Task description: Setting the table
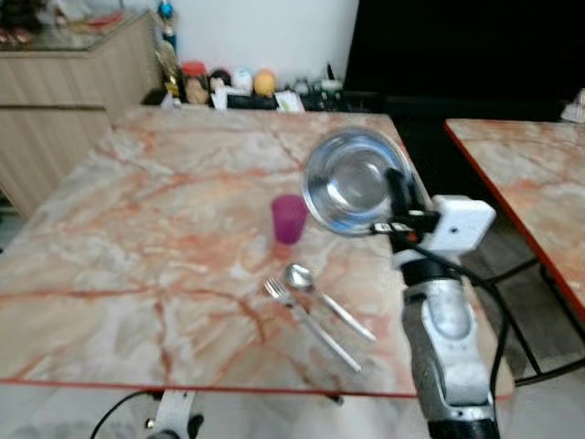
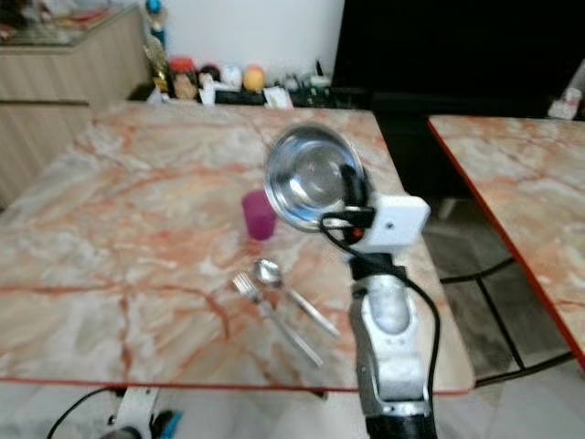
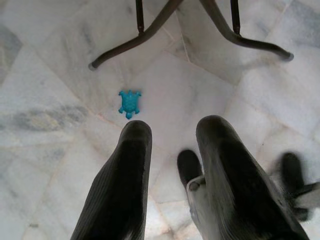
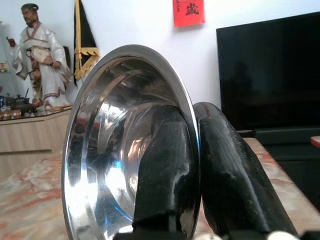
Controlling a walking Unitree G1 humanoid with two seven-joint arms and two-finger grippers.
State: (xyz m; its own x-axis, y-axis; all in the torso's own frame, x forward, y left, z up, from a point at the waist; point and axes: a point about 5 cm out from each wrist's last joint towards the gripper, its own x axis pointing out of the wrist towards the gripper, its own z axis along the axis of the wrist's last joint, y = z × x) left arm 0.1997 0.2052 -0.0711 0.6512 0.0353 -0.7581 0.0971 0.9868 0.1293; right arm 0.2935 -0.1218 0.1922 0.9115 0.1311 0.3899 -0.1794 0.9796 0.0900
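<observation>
My right gripper [image 1: 400, 197] is shut on the rim of a shiny steel bowl [image 1: 352, 181], held tilted on edge above the right side of the marble table [image 1: 137, 229]. In the right wrist view the bowl [image 4: 115, 150] has its rim pinched between the two black fingers [image 4: 225, 180]. A small purple cup [image 1: 289, 219] stands on the table just left of the bowl. A spoon [image 1: 320, 297] and a fork [image 1: 306, 320] lie side by side nearer the front edge. My left gripper [image 3: 172, 145] hangs open above the floor.
A second marble table [image 1: 539, 174] stands to the right across a narrow gap. A wooden cabinet [image 1: 64, 101] is at the back left, and small items [image 1: 228, 87] line the far edge by a dark TV. A blue toy turtle [image 3: 129, 103] lies on the floor near the table legs.
</observation>
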